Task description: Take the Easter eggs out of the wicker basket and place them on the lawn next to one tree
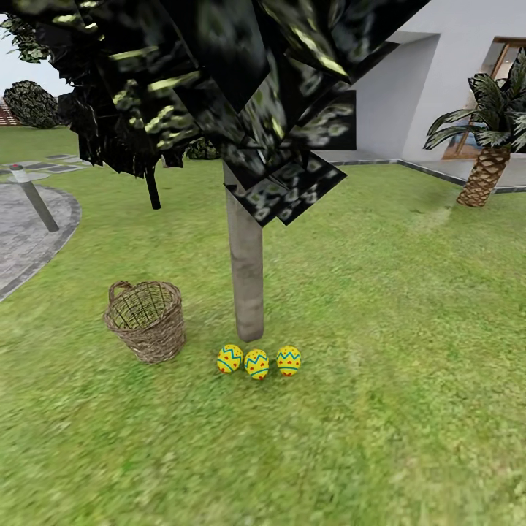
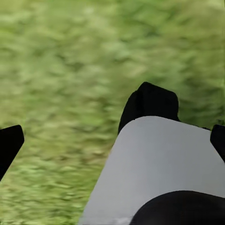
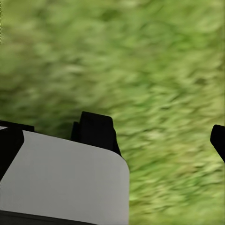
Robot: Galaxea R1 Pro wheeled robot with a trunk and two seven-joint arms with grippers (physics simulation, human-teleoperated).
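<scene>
My left pincer (image 2: 112, 136) and right pincer (image 3: 112, 133) hang spread open over blurred lawn (image 1: 380, 307), gripping nothing, as far as I can tell. Three eggs (image 1: 257, 362) lie in a row at the tree (image 1: 246, 285) foot; the wicker basket (image 1: 146, 320) stands just beside.

Open lawn (image 1: 409, 307) lies near, left and right of the three eggs (image 1: 257, 362), while the trunk (image 1: 245, 277) blocks just behind them, the basket (image 1: 146, 320) stands to their left, and foliage (image 1: 219, 80) hangs overhead.
</scene>
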